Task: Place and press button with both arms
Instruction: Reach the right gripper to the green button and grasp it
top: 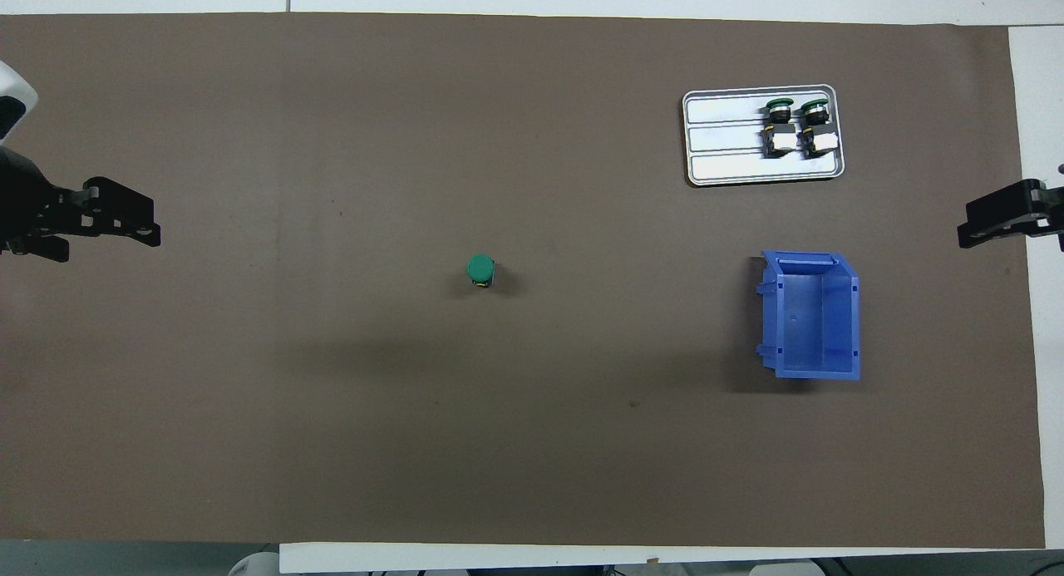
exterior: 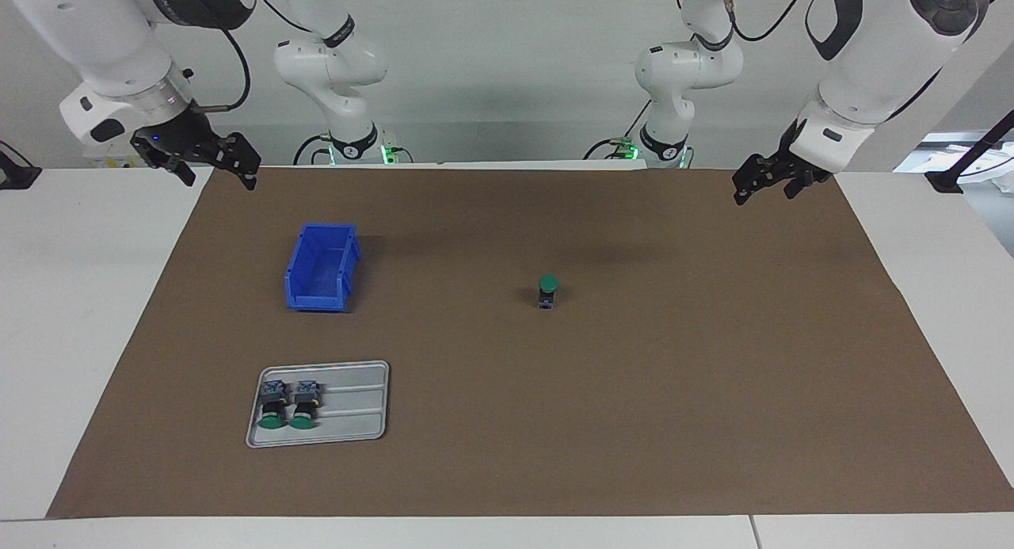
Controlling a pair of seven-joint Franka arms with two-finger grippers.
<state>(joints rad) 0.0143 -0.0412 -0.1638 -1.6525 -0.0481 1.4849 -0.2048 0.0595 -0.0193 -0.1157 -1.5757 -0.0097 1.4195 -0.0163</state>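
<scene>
The button (exterior: 547, 291) stands upright, green cap on top, alone in the middle of the brown mat (exterior: 634, 422) on the counter. The left hand (exterior: 764, 183) hangs over the mat's edge at its own end, holding nothing. The right hand (exterior: 215, 167) hangs over the mat's edge at its end, holding nothing. Both hands are wide open. A blue bin (exterior: 321, 267) sits near a gray tray (exterior: 348, 426) with 2 more buttons (exterior: 288, 404).

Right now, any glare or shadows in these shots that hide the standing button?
Facing view: the button is sharp, with only a faint shadow beside it on the brown mat. Overhead view: a soft shadow beside the button, broad dim arm shadows nearer the robots, bright glare on the metal tray; nothing hides the button.
</scene>
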